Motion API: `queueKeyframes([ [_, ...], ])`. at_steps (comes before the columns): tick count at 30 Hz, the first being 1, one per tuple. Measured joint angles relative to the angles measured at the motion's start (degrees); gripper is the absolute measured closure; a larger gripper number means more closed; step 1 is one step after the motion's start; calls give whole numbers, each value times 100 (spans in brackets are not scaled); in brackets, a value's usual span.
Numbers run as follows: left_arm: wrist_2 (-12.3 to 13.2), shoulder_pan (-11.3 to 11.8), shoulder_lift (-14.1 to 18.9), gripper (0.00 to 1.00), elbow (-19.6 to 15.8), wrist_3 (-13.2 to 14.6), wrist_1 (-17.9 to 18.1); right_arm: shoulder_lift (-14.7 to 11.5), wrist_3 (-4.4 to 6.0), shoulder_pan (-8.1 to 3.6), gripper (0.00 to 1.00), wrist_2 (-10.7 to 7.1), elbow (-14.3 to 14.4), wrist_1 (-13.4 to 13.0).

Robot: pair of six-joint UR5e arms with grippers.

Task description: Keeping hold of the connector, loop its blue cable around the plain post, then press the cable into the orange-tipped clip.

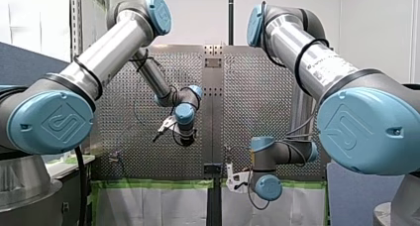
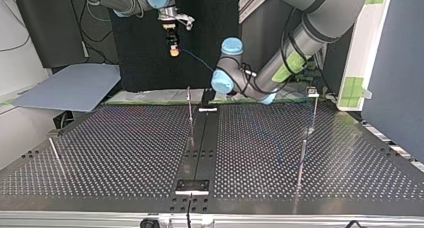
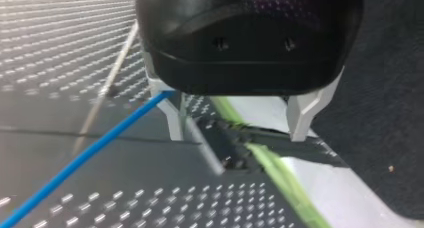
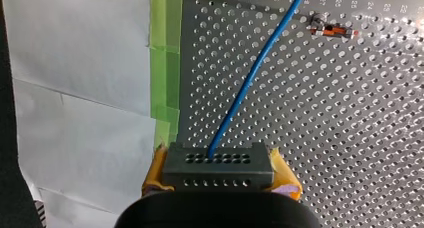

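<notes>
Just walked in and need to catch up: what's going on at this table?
My right gripper is shut on the grey connector, and its blue cable trails away over the perforated table. The cable passes clear of the orange-tipped clip, so it is not pressed in yet. My left gripper hangs open, with the cable running beside one finger.

perforated table [image 2: 115, 153] | dark middle strip [image 2: 202, 143] | thin post [image 2: 190, 110] upright beside strip | orange-tipped clip [image 4: 332, 31] | green tape [image 4: 165, 73] edging
</notes>
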Motion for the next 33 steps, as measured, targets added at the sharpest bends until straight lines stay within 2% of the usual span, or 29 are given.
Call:
queueKeyframes([
  [7, 69, -98, -401, 0, -37, -42, 175, -21, 4, -16, 100, -16, -32, 35],
  [15, 283, -188, -475, 0, -92, -186, 319, -70, -8, -22, 100, -49, -91, 165],
  [22, 647, -257, -483, 0, -142, -460, 371, -209, 8, -28, 100, -195, -114, 232],
  [33, 1164, -323, -483, 0, -161, -887, 500, -224, 21, -54, 100, -343, -151, 257],
])
